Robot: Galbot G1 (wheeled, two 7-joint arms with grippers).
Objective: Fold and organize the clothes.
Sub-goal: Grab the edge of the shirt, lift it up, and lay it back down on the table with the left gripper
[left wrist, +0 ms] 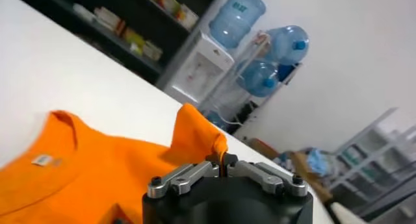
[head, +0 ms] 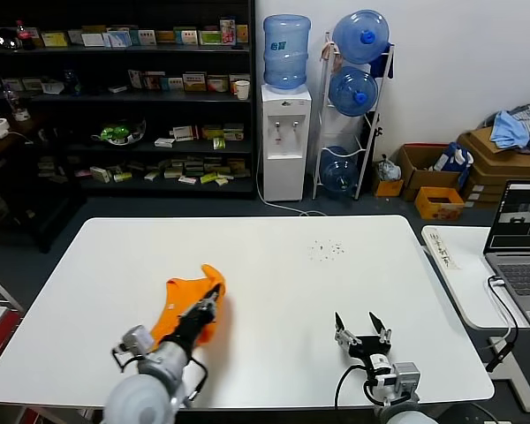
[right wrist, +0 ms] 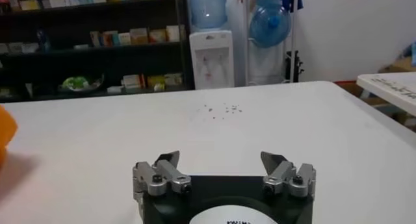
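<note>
soft orange T-shirt [head: 187,305], left gripper [head: 214,292] pinching

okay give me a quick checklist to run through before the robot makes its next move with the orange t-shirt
1. Left gripper shut on the orange T-shirt: ok, it pinches a raised peak of fabric.
2. Right gripper open and free: ok, jaws spread above the white table, touching nothing.
3. Shirt fully on the table: not ok, part of it is held up off the table.
4. Shirt spread flat for folding: not ok, it is bunched up.
5. Space to lay the shirt out: ok, only small dark specks toward the far side.
6. Lettering side up or down: cannot tell.
</note>
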